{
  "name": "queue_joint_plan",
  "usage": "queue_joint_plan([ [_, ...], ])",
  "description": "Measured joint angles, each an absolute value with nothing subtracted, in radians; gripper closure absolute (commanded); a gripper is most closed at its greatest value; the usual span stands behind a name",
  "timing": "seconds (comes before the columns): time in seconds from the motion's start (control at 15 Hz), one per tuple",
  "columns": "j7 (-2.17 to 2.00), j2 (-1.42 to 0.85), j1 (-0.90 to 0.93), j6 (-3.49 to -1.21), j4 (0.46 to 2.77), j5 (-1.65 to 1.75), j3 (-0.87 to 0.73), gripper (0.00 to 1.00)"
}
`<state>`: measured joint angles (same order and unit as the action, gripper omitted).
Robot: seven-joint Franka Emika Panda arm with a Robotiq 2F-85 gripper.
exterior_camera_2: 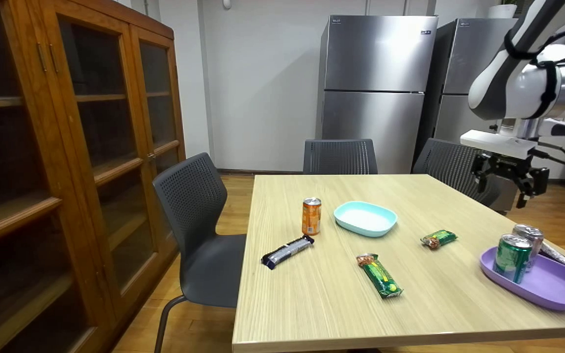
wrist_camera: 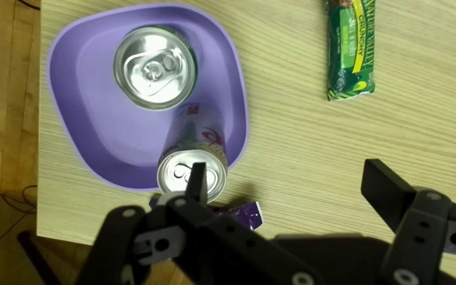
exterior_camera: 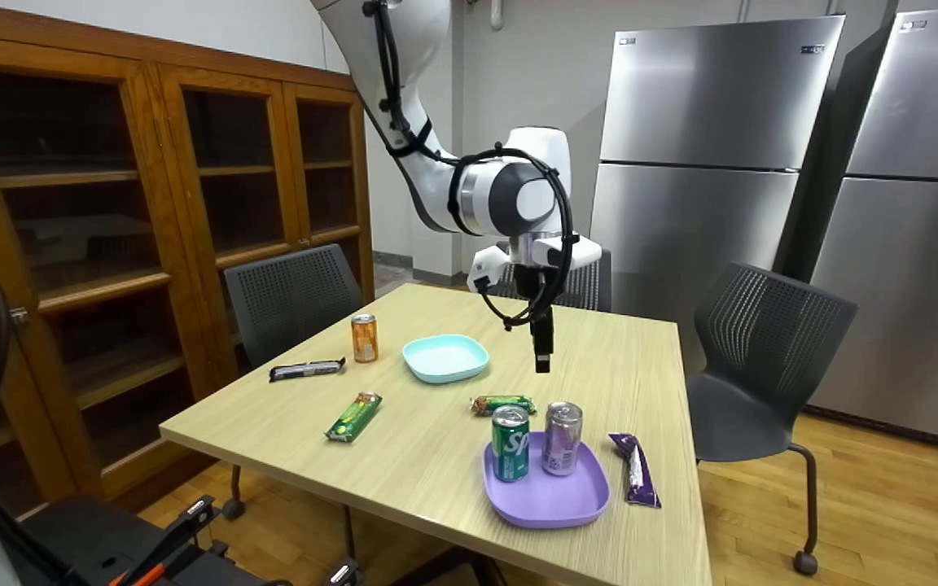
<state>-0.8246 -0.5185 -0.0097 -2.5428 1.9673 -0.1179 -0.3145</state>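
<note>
The wrist view shows a silvery purple can (wrist_camera: 196,136) upright on a purple plate (wrist_camera: 105,118), close to the rim, and the tool (wrist_camera: 283,174) is nearest to this can. The two jaws of the tool stand wide apart, with the pale bench (wrist_camera: 299,130) seen between them. One jaw covers a part of the can's top from this angle, but both exterior views show the tool higher than the can and apart from it. On the same purple plate, near this can, stands a green can (exterior_camera: 510,452), on which the letters "Sp" are readable in an exterior view. Just beside the purple plate lies a purple wrapped bar (exterior_camera: 637,472). Near another side of the purple plate there is a green wrapped bar (wrist_camera: 348,51), printed "Nature Valley Crunchy". Farther from the purple plate lies a second green bar (exterior_camera_2: 379,275). Well apart from the purple plate are a turquoise plate (exterior_camera_2: 366,219), an upright orange can (exterior_camera_2: 311,216) and a black-and-silver bar (exterior_camera_2: 287,252). Behind the purple plate, past the edge of the bench, an exterior view shows a grey chair (exterior_camera: 766,342) and a steel refrigerator (exterior_camera: 705,236).
</note>
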Motion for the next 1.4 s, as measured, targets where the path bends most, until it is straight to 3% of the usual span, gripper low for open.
queue_joint_plan([
  [1.4,-0.908,-0.51,0.273,-2.586,1.952,-0.045,-0.118,0.0],
])
